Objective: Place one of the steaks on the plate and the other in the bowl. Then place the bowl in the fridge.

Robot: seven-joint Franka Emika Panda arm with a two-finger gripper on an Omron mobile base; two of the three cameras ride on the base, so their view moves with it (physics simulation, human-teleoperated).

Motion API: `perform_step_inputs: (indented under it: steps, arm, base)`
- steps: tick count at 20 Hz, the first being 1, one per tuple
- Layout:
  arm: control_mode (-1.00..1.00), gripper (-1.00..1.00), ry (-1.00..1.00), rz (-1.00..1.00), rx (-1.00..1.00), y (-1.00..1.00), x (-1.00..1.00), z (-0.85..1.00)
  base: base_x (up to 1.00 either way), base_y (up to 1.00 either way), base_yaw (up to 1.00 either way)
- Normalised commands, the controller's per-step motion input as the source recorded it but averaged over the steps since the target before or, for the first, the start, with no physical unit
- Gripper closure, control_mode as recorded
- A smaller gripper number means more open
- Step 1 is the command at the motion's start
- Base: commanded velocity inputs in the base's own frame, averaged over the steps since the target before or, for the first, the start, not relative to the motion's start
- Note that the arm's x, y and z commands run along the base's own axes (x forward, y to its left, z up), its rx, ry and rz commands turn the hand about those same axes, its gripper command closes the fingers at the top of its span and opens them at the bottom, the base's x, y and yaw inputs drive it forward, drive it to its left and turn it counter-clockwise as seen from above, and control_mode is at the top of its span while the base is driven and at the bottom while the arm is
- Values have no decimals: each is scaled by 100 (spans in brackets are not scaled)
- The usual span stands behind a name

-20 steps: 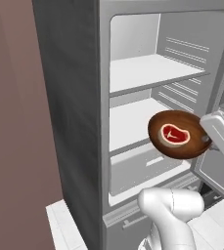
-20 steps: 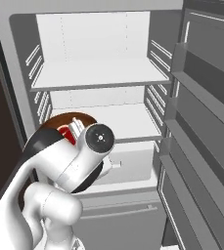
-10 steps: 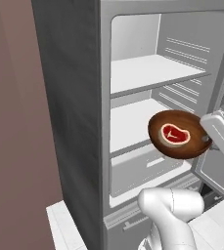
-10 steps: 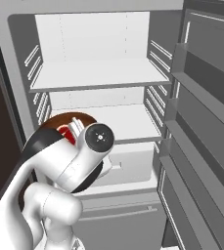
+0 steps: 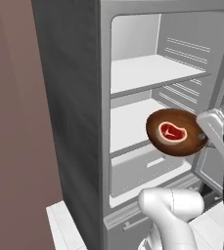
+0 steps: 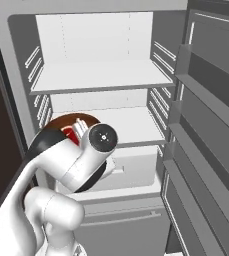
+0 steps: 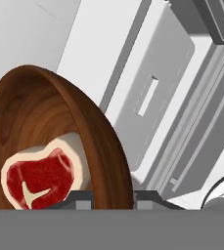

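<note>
Reddish-brown glossy wood bowl [image 5: 177,133] in left base view, held in the air in front of the open fridge [image 5: 133,97], level with the front edge of the lower white shelf [image 5: 128,124], above the drawer [image 5: 143,168]. Bowl tipped toward camera, inside visible. One steak [image 5: 172,132] lies in it: red meat, pale fat edge, white mark. Gripper [image 5: 205,138] meets the bowl's right rim; fingers hidden there.

Right base view: the arm covers most of the bowl [image 6: 66,122]; a brown rim arc and a bit of red steak [image 6: 79,131] show by the wrist. Fridge door [image 6: 206,125] stands open at right, two white shelves [image 6: 101,77] inside, drawer [image 6: 133,167] below.

Hand view: bowl [image 7: 59,132] up close, grain rings clear, rim running down between the two dark fingertips [image 7: 81,197] of the gripper [image 7: 111,200], one tip inside the bowl, one outside, pinched on the rim. Steak [image 7: 42,176] sits low in the bowl against the wall. Drawer front [image 7: 152,97] beyond.
</note>
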Motion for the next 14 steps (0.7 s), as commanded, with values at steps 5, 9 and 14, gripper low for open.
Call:
perform_step_inputs:
  steps: [5,9,14]
  arm:
    - [-100,100,2,-4,0,0,60,-9]
    - [-100,100,5,-9,0,0,40,-16]
    - [-100,100,9,-13,0,0,30,-20]
  base:
    - [0,0,0]
    - [0,0,0]
    - [0,0,0]
